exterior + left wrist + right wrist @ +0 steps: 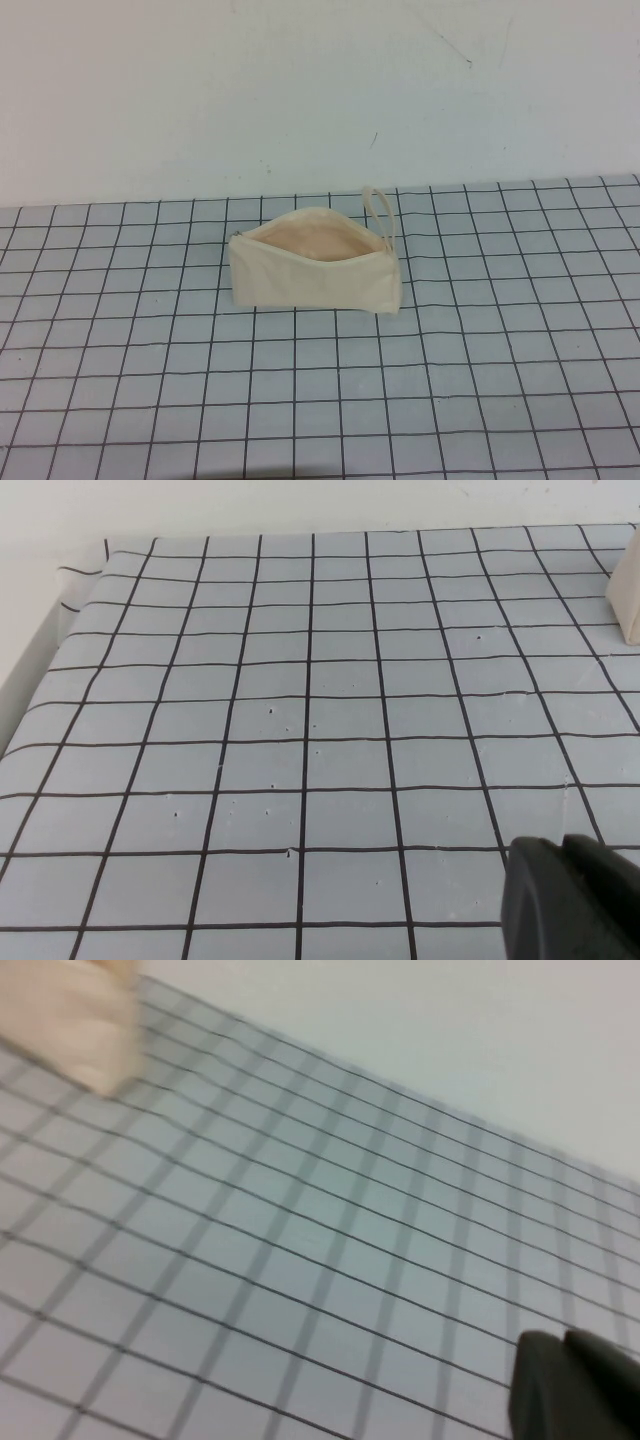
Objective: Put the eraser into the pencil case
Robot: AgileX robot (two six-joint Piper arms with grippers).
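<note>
The pencil case (315,268) is a cream zip pouch standing on the grid mat at the table's middle. Its mouth is open and shows the peach-tan lining, and its loop strap (381,212) stands up at its right end. The eraser shows in no view. Neither arm appears in the high view. My left gripper (562,842) is shut and empty, low over the mat, with a corner of the pencil case (628,595) far off. My right gripper (562,1335) is shut and empty over the mat, with the pencil case (75,1020) blurred in the distance.
A grey mat with a black grid (320,400) covers the table. A white wall (300,90) rises behind it. The mat's edge (60,610) against a white border shows in the left wrist view.
</note>
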